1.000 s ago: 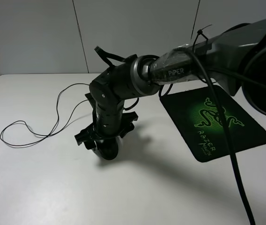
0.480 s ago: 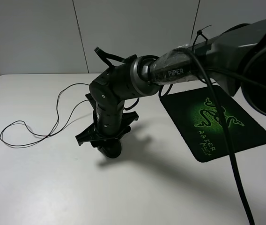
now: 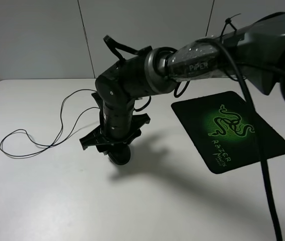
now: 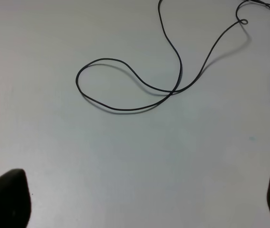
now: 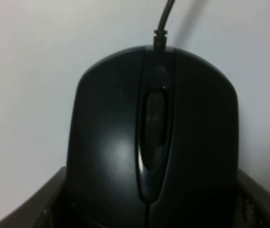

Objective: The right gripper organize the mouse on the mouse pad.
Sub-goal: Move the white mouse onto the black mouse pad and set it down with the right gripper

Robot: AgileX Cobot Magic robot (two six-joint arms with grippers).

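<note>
My right gripper (image 3: 115, 146), on the black arm marked "PIPER", points down at the left middle of the white table (image 3: 42, 201). It is shut on the glossy black mouse (image 3: 119, 154) and holds it just above the table, with a shadow below. The right wrist view shows the mouse (image 5: 154, 142) close up between the fingers (image 5: 49, 204). Its thin cord (image 3: 62, 123) trails left in loops and shows in the left wrist view (image 4: 173, 71). The black mouse pad (image 3: 233, 128) with the green snake logo lies flat to the right, apart from the mouse. My left gripper (image 4: 142, 202) is open above bare table.
A thick black cable (image 3: 260, 165) from the right arm hangs across the mouse pad's near right side. The cord's loop lies near the table's left edge (image 3: 12, 143). A white panelled wall stands behind the table.
The right arm has risen a little with the mouse in its grip, and the mouse's shadow has drawn away from it. The cord and the mouse pad have not moved.
</note>
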